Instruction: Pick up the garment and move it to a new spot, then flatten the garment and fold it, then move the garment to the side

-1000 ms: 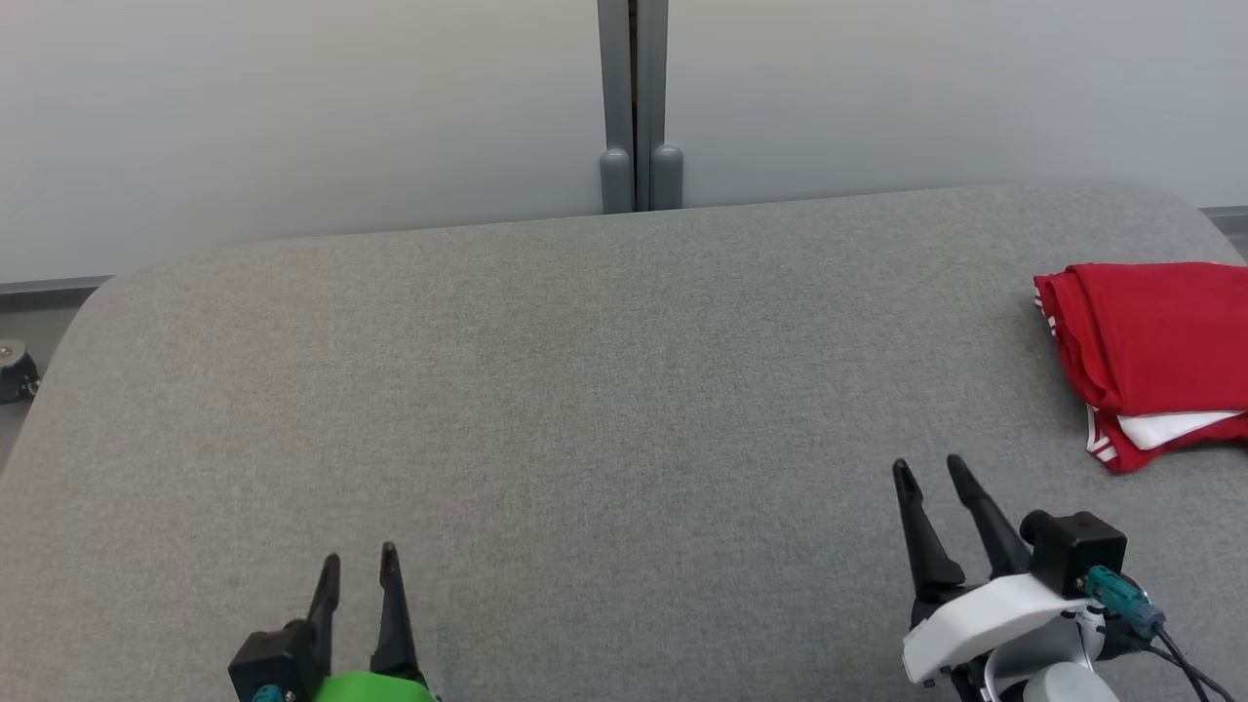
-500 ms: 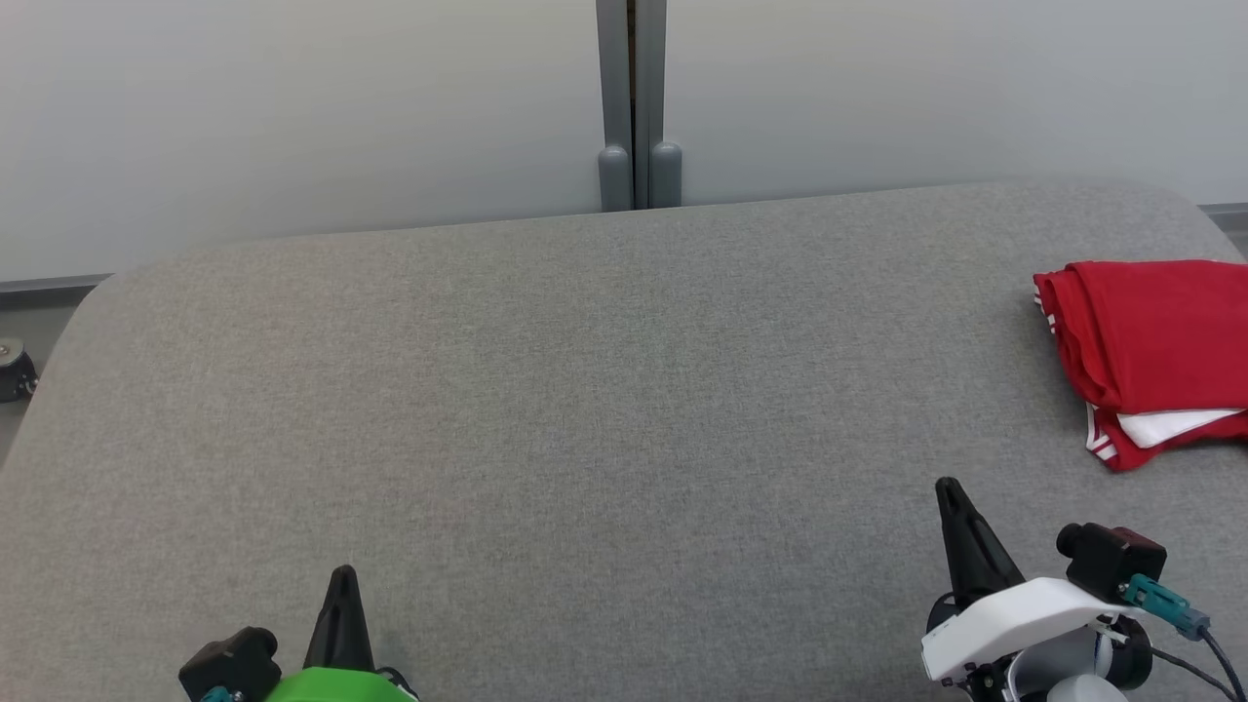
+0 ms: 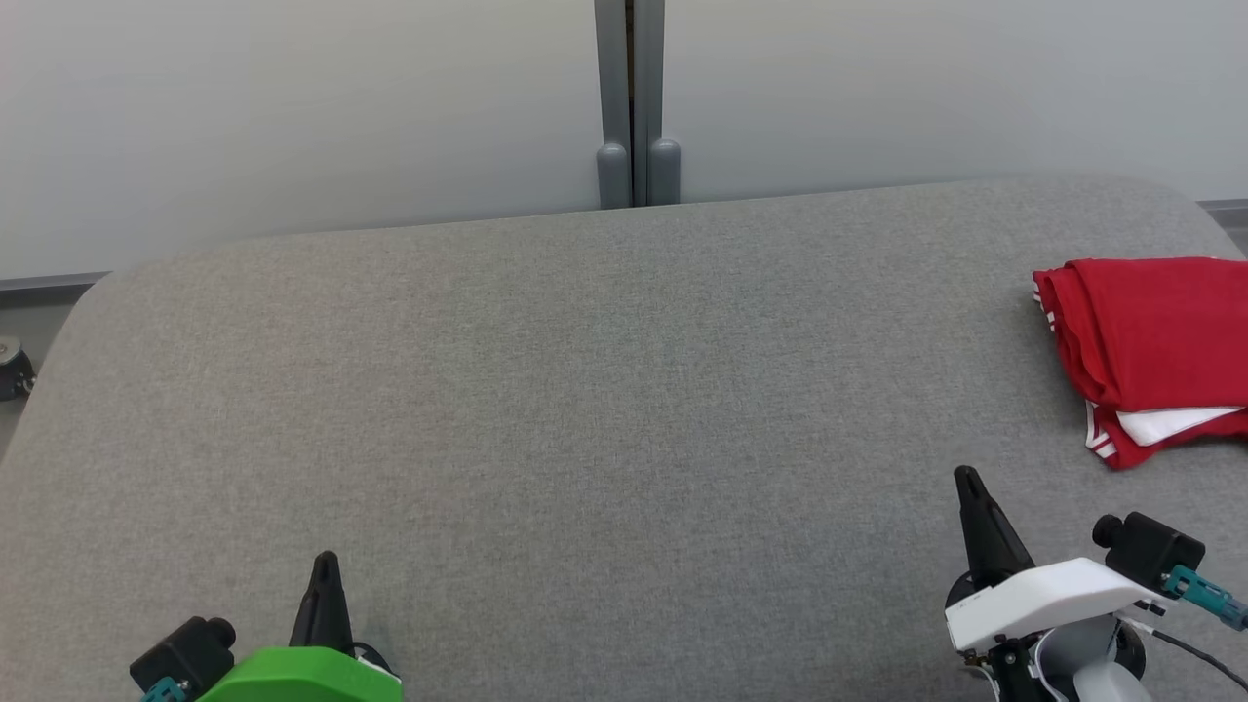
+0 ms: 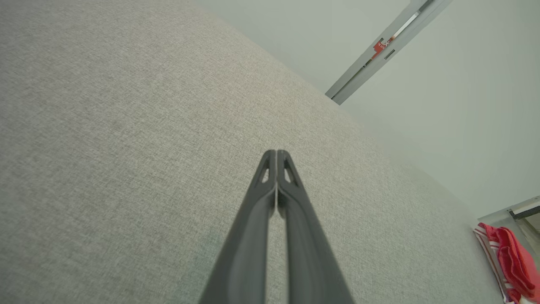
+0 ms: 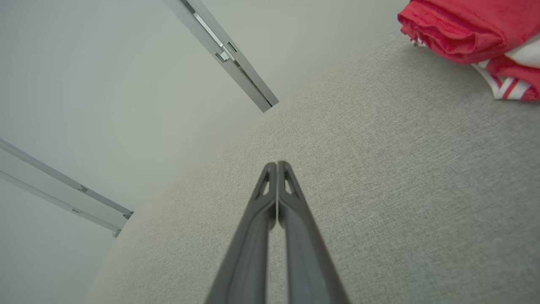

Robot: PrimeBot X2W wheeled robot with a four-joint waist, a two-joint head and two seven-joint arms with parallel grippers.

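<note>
The garment (image 3: 1155, 346) is red with white trim and lies folded at the right edge of the grey padded table (image 3: 585, 390). The same garment (image 5: 472, 29) sits at the top right of the right wrist view, and the garment (image 4: 510, 266) appears at the lower right of the left wrist view. My left gripper (image 3: 325, 564) is low at the front left, shut, with nothing between its fingers. My right gripper (image 3: 967, 478) stands at the front right, shut and empty, a short way in front of the garment and apart from it. In the wrist views the left gripper (image 4: 276, 153) and the right gripper (image 5: 276, 164) have their tips pressed together.
A pale wall with a grey vertical post (image 3: 632, 102) runs behind the table. The table's rounded far corners show at left and right. A small dark fitting (image 3: 12, 366) sits off the table's left edge.
Both grippers have shut, from open a second ago. The left arm has shifted slightly left in the head view, and the right one has shifted right. The garment lies as before.
</note>
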